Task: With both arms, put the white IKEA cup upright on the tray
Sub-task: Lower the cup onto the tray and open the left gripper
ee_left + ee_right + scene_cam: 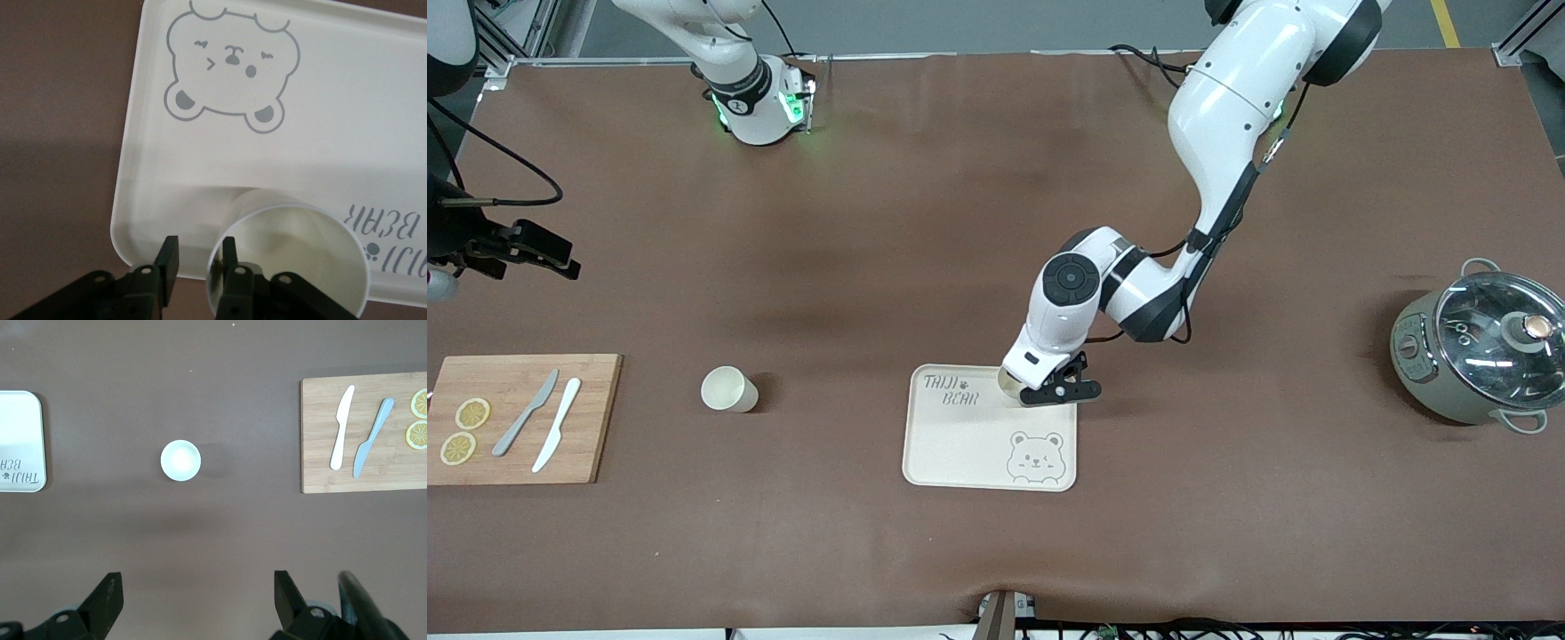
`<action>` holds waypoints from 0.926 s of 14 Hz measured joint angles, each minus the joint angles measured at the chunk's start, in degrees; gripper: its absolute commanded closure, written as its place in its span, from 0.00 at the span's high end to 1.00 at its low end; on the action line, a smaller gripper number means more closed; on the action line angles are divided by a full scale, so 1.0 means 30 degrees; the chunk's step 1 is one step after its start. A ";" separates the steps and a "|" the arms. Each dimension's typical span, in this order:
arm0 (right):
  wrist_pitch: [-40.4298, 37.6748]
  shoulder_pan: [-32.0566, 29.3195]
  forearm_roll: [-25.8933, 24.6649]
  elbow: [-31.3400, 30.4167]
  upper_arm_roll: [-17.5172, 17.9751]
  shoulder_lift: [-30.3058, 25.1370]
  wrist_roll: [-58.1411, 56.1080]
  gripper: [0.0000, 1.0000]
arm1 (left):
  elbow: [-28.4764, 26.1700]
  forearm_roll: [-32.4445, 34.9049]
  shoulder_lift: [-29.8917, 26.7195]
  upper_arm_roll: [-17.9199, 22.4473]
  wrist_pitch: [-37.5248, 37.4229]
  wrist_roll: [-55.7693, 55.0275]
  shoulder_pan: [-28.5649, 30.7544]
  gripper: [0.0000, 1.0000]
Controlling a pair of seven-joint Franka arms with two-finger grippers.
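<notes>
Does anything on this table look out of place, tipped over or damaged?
Nothing stands out. One white cup stands upright on the tray at the left gripper. A second cup stands upright on the bare table between the tray and the cutting board. Nothing is spilled.

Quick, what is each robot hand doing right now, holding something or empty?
Left end effector: over the cream rectangular bear tray, fingers partly open astride the white plastic cup's rim.
Right end effector: open, empty, waiting above the table.
</notes>
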 measured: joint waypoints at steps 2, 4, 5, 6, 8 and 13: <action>0.0000 0.0000 0.0000 0.0000 0.0000 0.0001 0.0000 1.00 | -0.0031 0.0002 -0.0002 0.0001 0.0001 0.0000 -0.0007 0.47; -0.0002 0.0000 0.0000 0.0000 0.0000 0.0002 0.0000 1.00 | -0.0032 0.0002 -0.0002 0.0001 0.0001 0.0000 -0.0015 0.47; -0.0005 0.0000 0.0000 0.0000 0.0000 0.0002 0.0000 1.00 | -0.0032 0.0002 -0.0002 0.0001 0.0001 0.0000 -0.0017 0.47; -0.0011 0.0000 0.0000 0.0000 0.0000 0.0003 0.0000 1.00 | -0.0029 0.0002 -0.0002 0.0001 0.0002 0.0000 -0.0030 0.47; -0.0020 0.0000 0.0000 0.0000 0.0000 0.0008 0.0000 1.00 | 0.0088 0.0003 -0.0016 0.0000 0.0010 0.0000 -0.0070 0.54; -0.0012 0.0000 0.0000 0.0000 0.0000 0.0014 -0.0021 1.00 | 0.0673 0.0003 -0.0064 0.0000 -0.0008 0.0000 -0.0079 0.62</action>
